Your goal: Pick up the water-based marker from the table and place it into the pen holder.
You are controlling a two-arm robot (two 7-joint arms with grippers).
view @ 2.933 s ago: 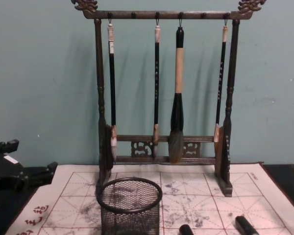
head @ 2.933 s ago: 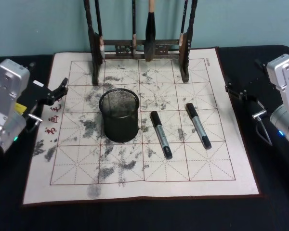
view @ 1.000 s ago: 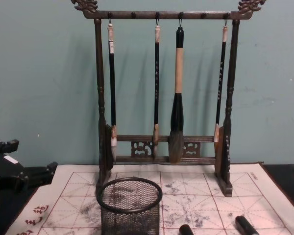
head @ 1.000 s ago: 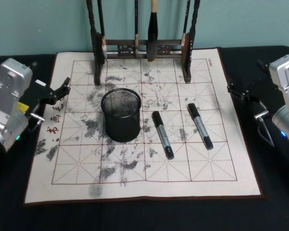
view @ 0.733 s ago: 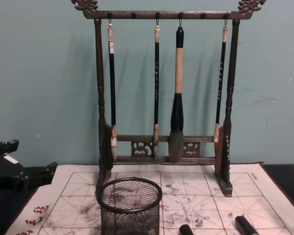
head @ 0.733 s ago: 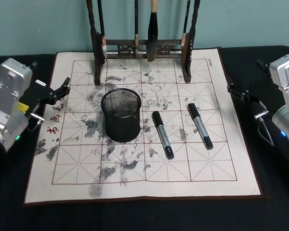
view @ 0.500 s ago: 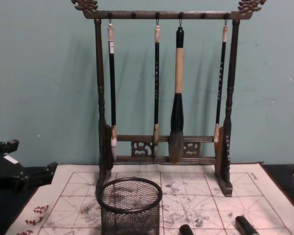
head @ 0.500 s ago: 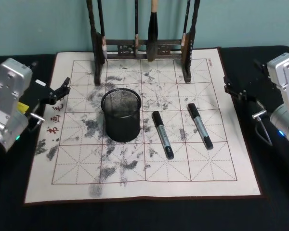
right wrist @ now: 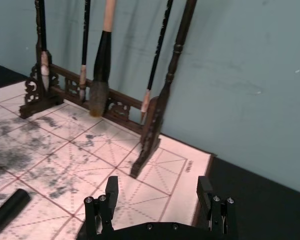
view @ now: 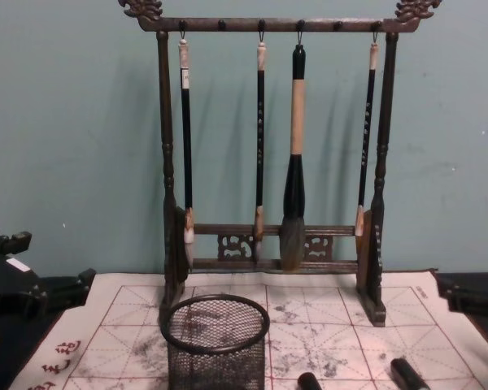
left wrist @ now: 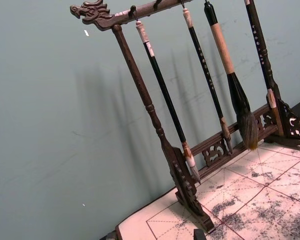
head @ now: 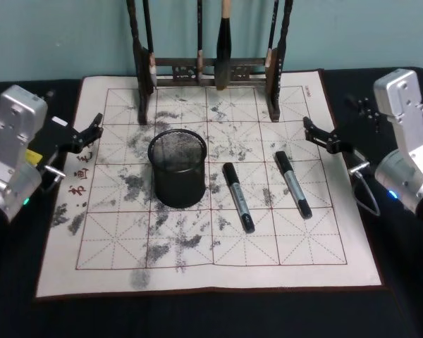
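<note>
Two black-and-grey markers lie on the ink-stained mat: one (head: 237, 197) just right of the pen holder, the other (head: 292, 184) farther right. Their caps show low in the chest view (view: 309, 380) (view: 408, 373). The pen holder (head: 177, 168) (view: 215, 342), a round black mesh cup, stands upright at mid-mat with nothing visible inside. My right gripper (head: 319, 136) hovers open over the mat's right edge, just behind the right marker; its fingers (right wrist: 111, 190) stand wide apart with nothing between them. My left gripper (head: 85, 134) rests open at the mat's left edge.
A tall dark wooden brush rack (head: 210, 70) (view: 272, 162) with several hanging brushes stands at the back of the mat (head: 113, 260). Black tablecloth (head: 211, 317) surrounds the mat. The strip nearest the front edge of the mat holds only ink smudges.
My right arm has swung inward from the table's right side, bringing its gripper over the mat's right edge. The left arm, markers and pen holder have stayed put.
</note>
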